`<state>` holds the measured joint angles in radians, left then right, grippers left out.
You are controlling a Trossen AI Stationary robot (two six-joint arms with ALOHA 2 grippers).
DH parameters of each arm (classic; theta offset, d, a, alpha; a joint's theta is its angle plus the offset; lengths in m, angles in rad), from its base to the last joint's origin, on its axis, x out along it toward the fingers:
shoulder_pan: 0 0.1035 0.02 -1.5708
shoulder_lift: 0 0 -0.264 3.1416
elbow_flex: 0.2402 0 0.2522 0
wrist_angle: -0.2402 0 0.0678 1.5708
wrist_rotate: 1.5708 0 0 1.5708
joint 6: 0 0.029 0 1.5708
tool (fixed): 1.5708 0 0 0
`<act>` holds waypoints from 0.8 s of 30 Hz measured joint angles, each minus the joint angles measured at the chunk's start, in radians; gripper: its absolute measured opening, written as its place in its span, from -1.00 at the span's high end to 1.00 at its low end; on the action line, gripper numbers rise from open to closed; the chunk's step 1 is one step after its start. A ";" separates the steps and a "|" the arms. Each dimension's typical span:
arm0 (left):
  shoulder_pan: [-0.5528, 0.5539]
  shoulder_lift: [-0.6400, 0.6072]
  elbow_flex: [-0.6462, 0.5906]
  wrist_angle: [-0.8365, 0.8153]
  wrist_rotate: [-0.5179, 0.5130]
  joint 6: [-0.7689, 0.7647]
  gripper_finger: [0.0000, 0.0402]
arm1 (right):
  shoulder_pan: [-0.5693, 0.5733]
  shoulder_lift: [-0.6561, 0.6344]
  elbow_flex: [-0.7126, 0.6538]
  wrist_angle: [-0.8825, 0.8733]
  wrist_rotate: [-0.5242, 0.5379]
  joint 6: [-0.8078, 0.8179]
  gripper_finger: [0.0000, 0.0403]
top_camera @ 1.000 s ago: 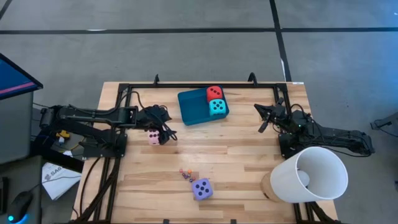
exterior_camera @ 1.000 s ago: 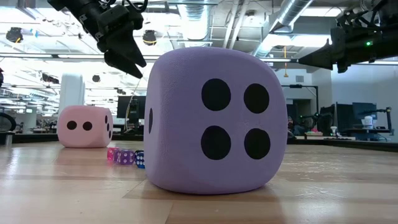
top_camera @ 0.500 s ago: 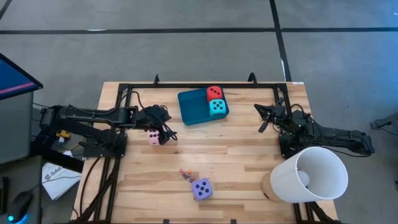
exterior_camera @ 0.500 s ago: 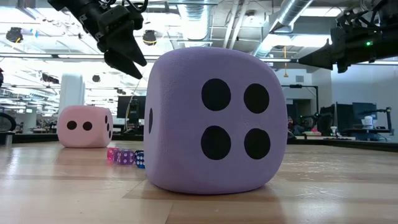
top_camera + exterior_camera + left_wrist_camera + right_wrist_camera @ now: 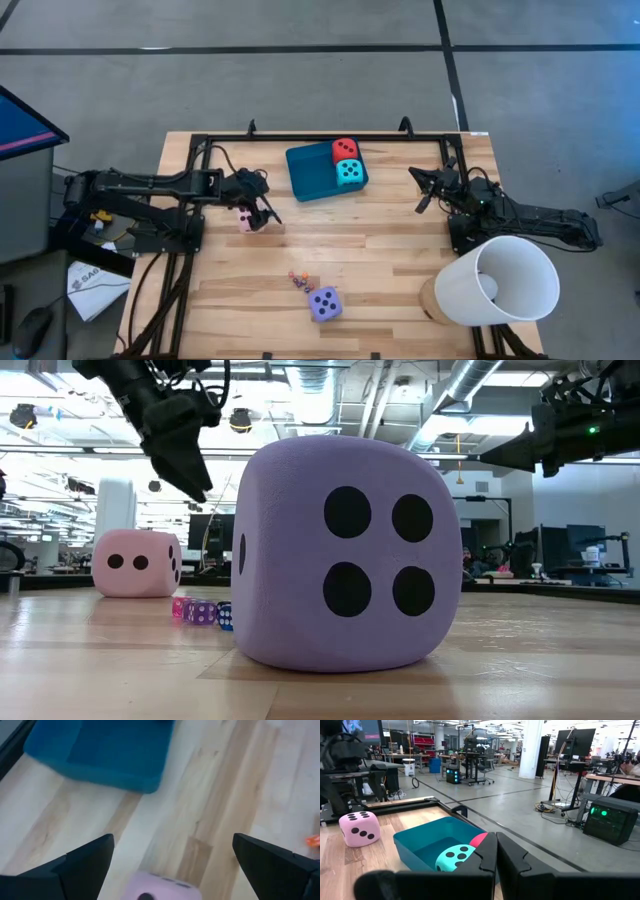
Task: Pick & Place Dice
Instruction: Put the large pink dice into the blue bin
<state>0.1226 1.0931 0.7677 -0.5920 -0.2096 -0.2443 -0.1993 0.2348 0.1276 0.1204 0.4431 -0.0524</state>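
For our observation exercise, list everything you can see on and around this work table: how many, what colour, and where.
Tray: one, teal, back centre of table.
Red die: one, in tray.
Turquoise die: one, in tray beside the red die.
Pink die: one, left of tray, on table.
Purple die: one, front centre.
Small dice: a few, mixed colours, beside the purple die.
White bucket: one, upright, front right.
Left gripper: fingers open over the pink die.
Right gripper: fingers shut, waiting right of tray.
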 joint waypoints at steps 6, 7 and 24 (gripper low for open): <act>0.044 0.000 0.000 -0.014 0.000 0.000 -0.99 | 0.000 0.000 0.000 0.000 0.000 0.000 1.00; 0.048 0.000 0.000 -0.015 0.000 0.001 -0.99 | 0.000 0.000 0.000 0.000 0.000 0.000 1.00; 0.050 0.000 0.000 -0.204 -0.021 0.065 -0.99 | 0.000 0.000 0.000 -0.016 0.000 0.000 1.00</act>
<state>0.1726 1.0931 0.7673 -0.7958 -0.2306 -0.1790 -0.1989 0.2348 0.1276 0.1047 0.4431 -0.0525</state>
